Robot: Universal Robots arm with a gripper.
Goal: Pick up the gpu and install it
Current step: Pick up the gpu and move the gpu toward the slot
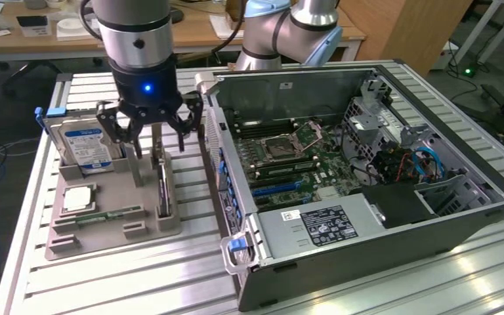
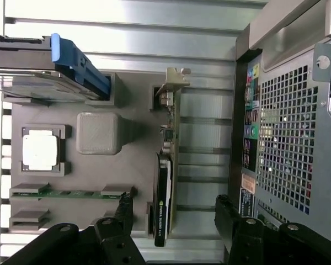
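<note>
A: What carries everything?

B: A slatted metal surface [image 1: 129,282] [image 2: 127,33]. On it, toward the exterior view's right, lies an open computer case [image 1: 392,252] [image 2: 287,132]. Its side is off, so the motherboard [image 1: 287,157] and a labelled power supply [image 1: 322,226] show inside.

A: And the robot?

B: The arm [image 1: 138,33] hangs down on the exterior view's left of the case. Its end effector [image 1: 149,141] [image 2: 174,204] is spread wide, with the dark fingers well apart and clamped on nothing.

A: What sits under it?

B: A grey holder [image 1: 103,226] [image 2: 99,165] just beside the case, with slots and pockets for parts. At its far end in the exterior view, a silver hard drive [image 1: 86,147] [image 2: 38,88] with a blue label stands upright in its slot.

A: Where is the gpu?

B: The gpu [image 1: 162,190] [image 2: 164,193] stands on its long edge in the holder's slot nearest the case. It is a thin black card, and its pale metal bracket [image 2: 174,83] is at the end toward the hard drive. The end effector hangs over it, and in the wrist view one finger falls on each side of the card. I cannot tell whether either finger touches it. The card sits in its slot.

A: Anything smaller?

B: A square processor chip [image 1: 77,198] [image 2: 39,152] lies flat in a pocket of the holder near the hard drive. Beyond it, a narrow green memory stick [image 1: 107,215] [image 2: 66,193] lies in its own slot.
</note>
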